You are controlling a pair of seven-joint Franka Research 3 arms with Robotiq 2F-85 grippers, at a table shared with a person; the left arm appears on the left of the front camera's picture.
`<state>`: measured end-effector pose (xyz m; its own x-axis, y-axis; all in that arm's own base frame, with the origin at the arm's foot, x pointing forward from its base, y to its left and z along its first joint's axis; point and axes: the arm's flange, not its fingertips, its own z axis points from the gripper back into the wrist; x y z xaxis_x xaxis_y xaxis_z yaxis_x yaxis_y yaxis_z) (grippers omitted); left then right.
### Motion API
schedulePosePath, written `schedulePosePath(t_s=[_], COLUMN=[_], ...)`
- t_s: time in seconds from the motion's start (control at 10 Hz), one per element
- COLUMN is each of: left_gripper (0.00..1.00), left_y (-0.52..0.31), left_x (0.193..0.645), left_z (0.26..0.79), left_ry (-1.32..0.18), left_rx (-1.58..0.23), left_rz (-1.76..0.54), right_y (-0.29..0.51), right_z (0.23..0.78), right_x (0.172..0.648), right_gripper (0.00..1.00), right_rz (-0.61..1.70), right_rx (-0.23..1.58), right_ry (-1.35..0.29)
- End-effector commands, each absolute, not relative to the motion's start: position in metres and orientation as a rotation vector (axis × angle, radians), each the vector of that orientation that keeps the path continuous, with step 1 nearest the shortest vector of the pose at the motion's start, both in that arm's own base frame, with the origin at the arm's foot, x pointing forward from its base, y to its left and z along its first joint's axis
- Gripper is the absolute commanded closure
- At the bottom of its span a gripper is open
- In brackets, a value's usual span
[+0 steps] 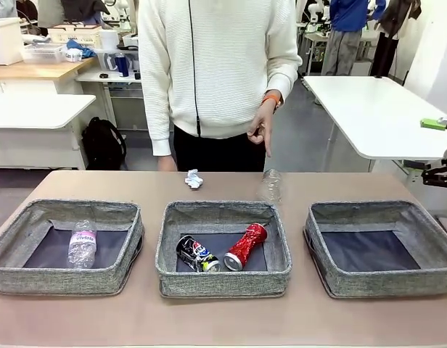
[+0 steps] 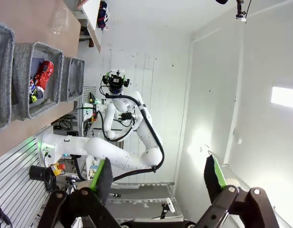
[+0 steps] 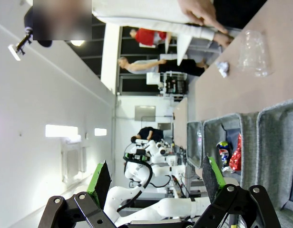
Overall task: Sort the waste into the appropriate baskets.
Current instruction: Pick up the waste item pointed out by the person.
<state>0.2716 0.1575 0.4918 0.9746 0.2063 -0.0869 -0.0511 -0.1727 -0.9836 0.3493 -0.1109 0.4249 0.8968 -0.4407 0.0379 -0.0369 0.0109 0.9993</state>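
The left fingers (image 2: 101, 175) stand wide apart with nothing between them, and behind them I see a white wall and my other arm. The right fingers (image 3: 101, 178) are spread just as wide and hold nothing either.

From the front camera I have three grey baskets in a row on the table (image 1: 209, 319). The left basket (image 1: 64, 281) holds the clear plastic bottle (image 1: 82, 243), which lies flat on the dark floor near the middle. The centre basket (image 1: 223, 284) holds both cans. The crushed dark can (image 1: 197, 254) lies to the left and the crushed red can (image 1: 245, 246) just beside it on the right, tilted so that their near ends come close together. The right basket (image 1: 387, 284) sits well apart from the waste still out on the table.

Two pieces lie outside the baskets, on the far side of the table. The crumpled white paper wad (image 1: 194, 179) rests on the bare table beyond the centre basket, close to the person. The clear plastic cup (image 1: 271, 186) lies on its side just beyond the far right corner of that same basket. The person's hand (image 1: 263, 127) hangs above the cup with the fingers pointing down, not touching it. The person wears a white sweater and stands at the table's far edge.
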Motion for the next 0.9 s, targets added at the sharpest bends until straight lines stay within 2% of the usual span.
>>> schedulePosePath(t_s=[0.0,0.1,0.2,0.5,0.7,0.8], left_gripper=[0.0,0.0,0.0,0.0,0.0,0.0], left_y=[0.157,0.157,0.157,0.157,0.157,0.157], left_x=[0.271,0.271,0.271,0.271,0.271,0.271], left_z=[0.494,0.494,0.494,0.494,0.494,0.494], left_ry=[-0.141,-0.141,-0.141,-0.141,-0.141,-0.141], left_rx=[-1.755,-1.755,-1.755,-1.755,-1.755,-1.755], left_rz=[0.205,0.205,0.205,0.205,0.205,0.205], right_y=[-0.111,-0.1,-0.073,0.067,0.148,0.166], right_z=[0.425,0.431,0.449,0.504,0.492,0.483], right_x=[0.349,0.354,0.369,0.436,0.459,0.461], right_gripper=[0.0,0.0,0.0,0.0,0.0,0.0], right_rz=[-0.328,-0.406,-0.478,-0.369,-0.094,-0.033], right_rx=[1.539,1.409,1.206,0.512,0.348,0.324], right_ry=[-0.388,-0.452,-0.485,-0.551,-0.426,-0.375])
